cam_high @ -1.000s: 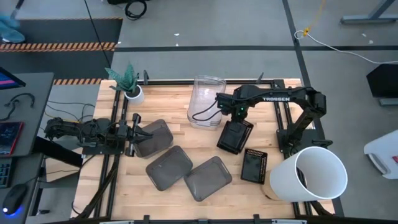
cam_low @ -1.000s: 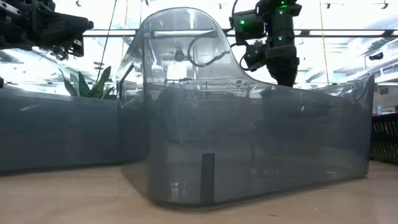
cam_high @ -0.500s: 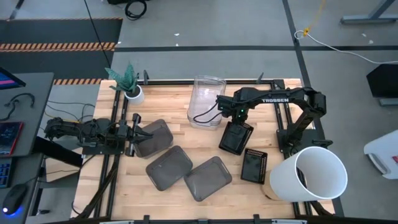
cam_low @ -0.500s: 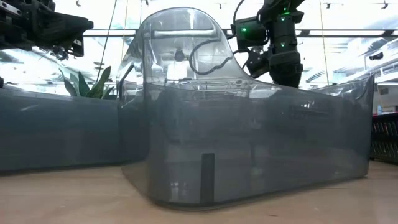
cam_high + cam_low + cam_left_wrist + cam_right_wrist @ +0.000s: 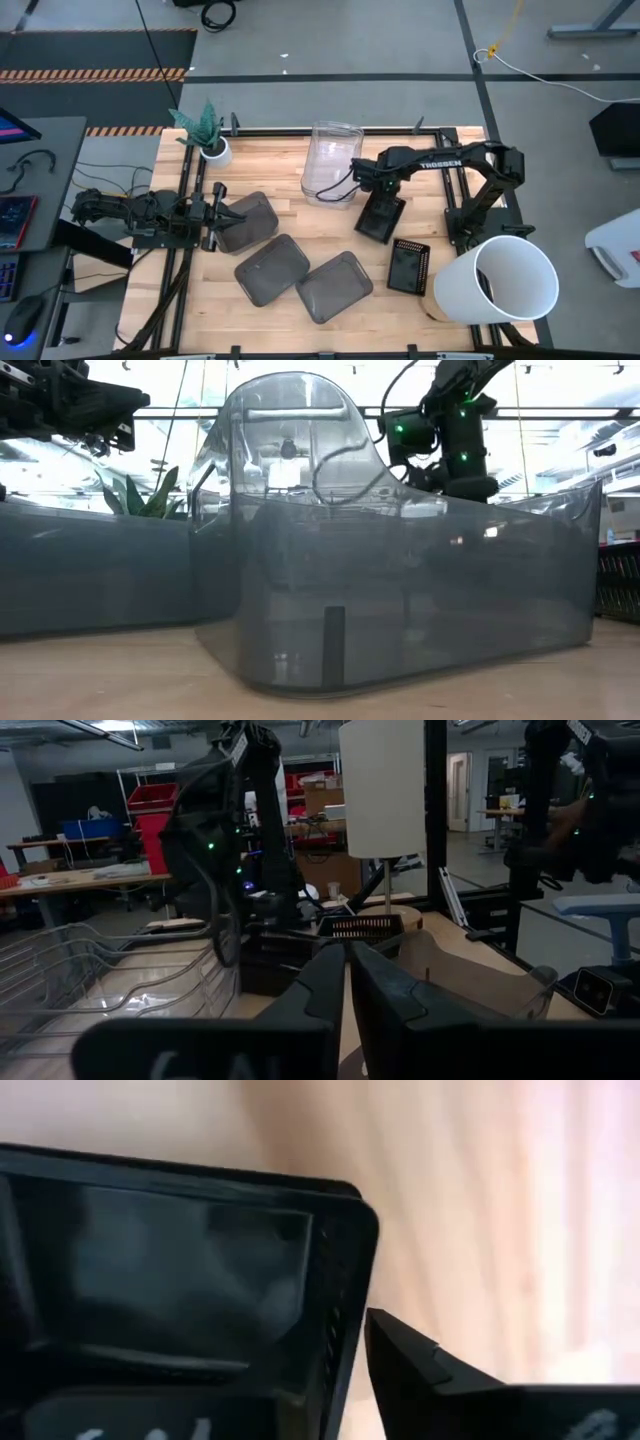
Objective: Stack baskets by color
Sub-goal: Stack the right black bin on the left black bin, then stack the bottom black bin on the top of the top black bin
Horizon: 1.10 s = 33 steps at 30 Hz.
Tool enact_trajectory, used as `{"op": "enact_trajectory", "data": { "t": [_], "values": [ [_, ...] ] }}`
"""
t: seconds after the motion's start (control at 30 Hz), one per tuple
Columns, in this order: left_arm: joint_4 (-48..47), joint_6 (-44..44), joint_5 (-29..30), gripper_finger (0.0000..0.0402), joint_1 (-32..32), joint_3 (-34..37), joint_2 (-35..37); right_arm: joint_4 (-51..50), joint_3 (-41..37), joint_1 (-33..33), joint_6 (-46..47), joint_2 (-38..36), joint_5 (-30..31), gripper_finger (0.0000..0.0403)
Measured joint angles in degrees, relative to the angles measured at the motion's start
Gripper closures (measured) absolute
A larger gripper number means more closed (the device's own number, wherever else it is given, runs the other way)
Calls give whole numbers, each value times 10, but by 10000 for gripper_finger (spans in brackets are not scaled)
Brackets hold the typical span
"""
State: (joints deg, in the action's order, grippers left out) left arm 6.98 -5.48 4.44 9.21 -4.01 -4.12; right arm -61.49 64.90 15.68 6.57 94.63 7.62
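My right gripper (image 5: 373,205): over black basket (image 5: 381,219) at table (image 5: 290,310) centre, fingers apart, 1 beside its wall.
My left gripper (image 5: 214,214): closed, at grey basket (image 5: 246,220).
Clear baskets (image 5: 331,163): rear centre.

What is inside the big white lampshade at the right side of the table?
In the high view, the white lampshade shows only its pale inner wall and a dark shadow at the mouth's edge. The deeper interior is not visible.
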Motion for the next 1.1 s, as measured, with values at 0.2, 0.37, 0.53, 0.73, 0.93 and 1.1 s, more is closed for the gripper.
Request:
{"op": "enact_trajectory", "data": {
  "t": [0.2,0.37,0.53,0.73,0.93,1.1],
  "values": [
    [0,0,0,366,0,0,0,27,-8,35,-51,0,69,301],
    [0,0,0,371,0,0,0,54,-8,64,-94,0,143,300],
    [0,0,0,373,0,0,0,24,18,77,-84,-2,97,299],
    [0,0,0,366,0,0,0,-66,64,50,-43,-25,-38,300],
    [0,0,0,373,0,0,0,-84,31,-20,28,-57,-103,300],
    [0,0,0,376,0,0,0,-70,-20,-88,55,-87,-103,300]
  ]
}}
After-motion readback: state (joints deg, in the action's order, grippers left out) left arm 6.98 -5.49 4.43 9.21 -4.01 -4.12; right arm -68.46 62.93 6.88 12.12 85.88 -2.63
